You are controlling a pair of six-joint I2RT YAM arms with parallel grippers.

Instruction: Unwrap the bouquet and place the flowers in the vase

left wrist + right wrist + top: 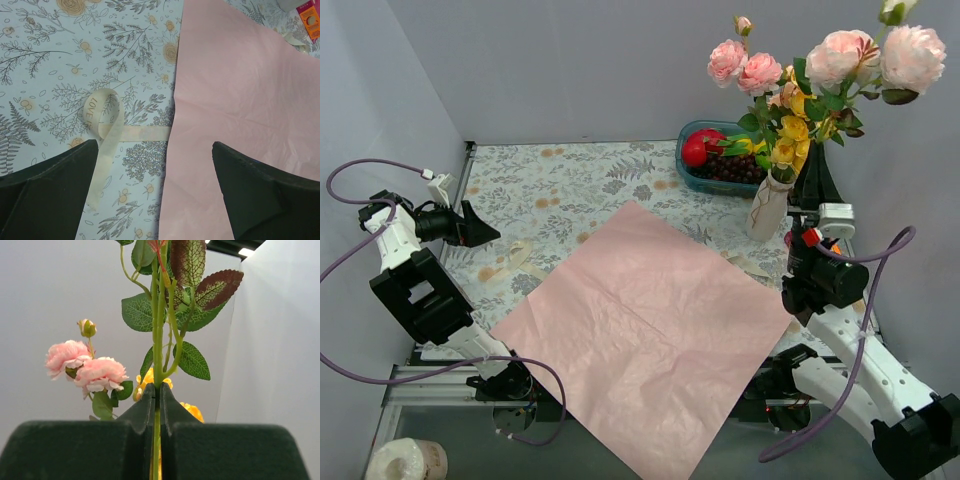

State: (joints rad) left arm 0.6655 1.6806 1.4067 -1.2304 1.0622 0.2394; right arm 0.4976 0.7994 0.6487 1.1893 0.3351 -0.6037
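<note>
The cream ribbon (106, 155) is showing printed letters along its loop, with only "LOVE" reading clearly. A pink-and-orange label (311, 20) is carrying print too small to read.

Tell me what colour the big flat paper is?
The paper is pale pink; top view shows it best.

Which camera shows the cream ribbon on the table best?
The left wrist view: the ribbon lies close up, loop and printed lettering clear, one end meeting the edge of the pink paper. The top view shows the ribbon only as a faint pale strip. The right wrist view misses it.
</note>
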